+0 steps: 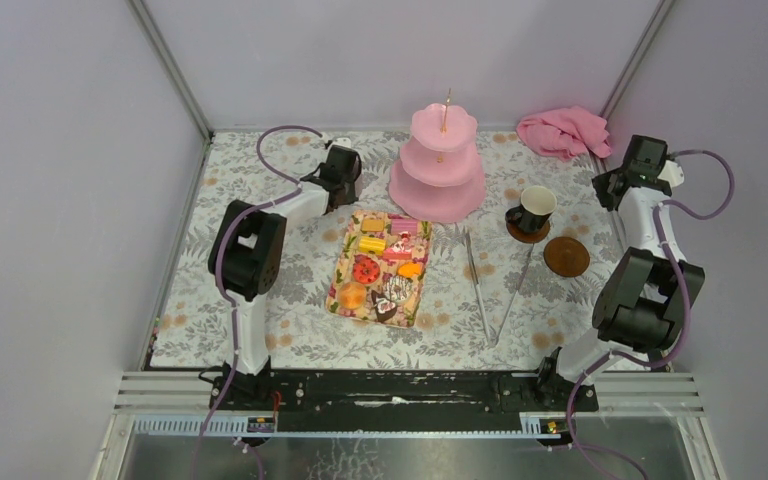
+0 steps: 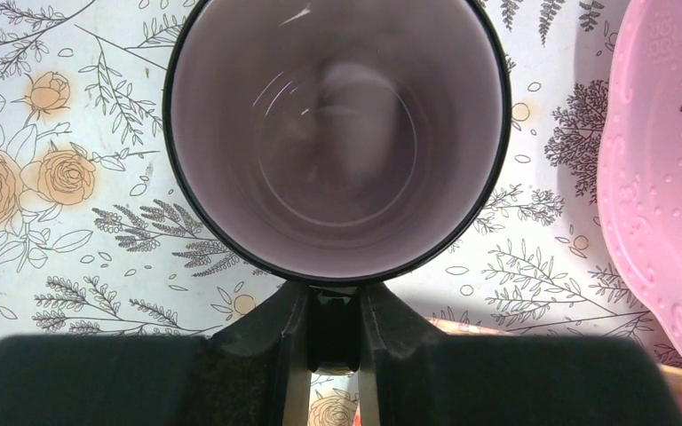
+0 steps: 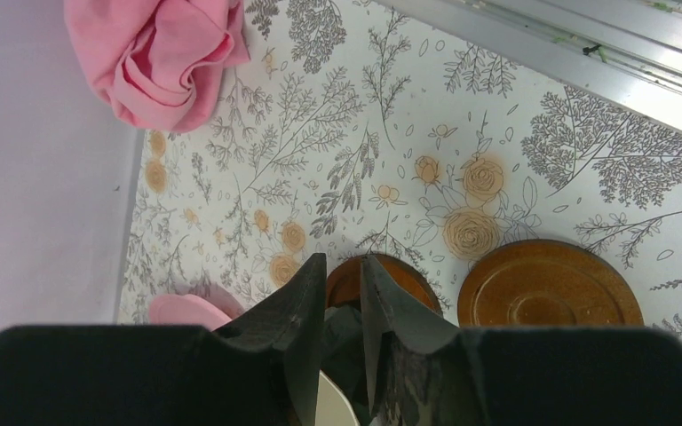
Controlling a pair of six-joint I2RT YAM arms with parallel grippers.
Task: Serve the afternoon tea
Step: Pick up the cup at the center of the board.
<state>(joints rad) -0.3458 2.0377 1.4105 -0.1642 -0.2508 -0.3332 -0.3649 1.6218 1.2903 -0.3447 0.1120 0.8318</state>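
A dark-rimmed mug (image 2: 337, 133) with a pale lilac inside stands on the flowered table cover, and my left gripper (image 2: 333, 311) is shut on its handle. From above, the left gripper (image 1: 343, 178) hides that mug, just left of the pink three-tier stand (image 1: 438, 165). Small colourful cakes (image 1: 385, 262) lie on the floral tray. A black mug (image 1: 532, 207) stands on a brown saucer (image 1: 527, 232). My right gripper (image 3: 344, 266) hangs to its right, apart from it, jaws a narrow gap apart and holding nothing.
A second, bare brown saucer (image 1: 566, 256) lies right of the black mug. A pair of metal tongs (image 1: 480, 290) lies between the floral tray (image 1: 336, 292) and the saucers. A pink cloth (image 1: 563, 130) is bunched in the back right corner, near the wall.
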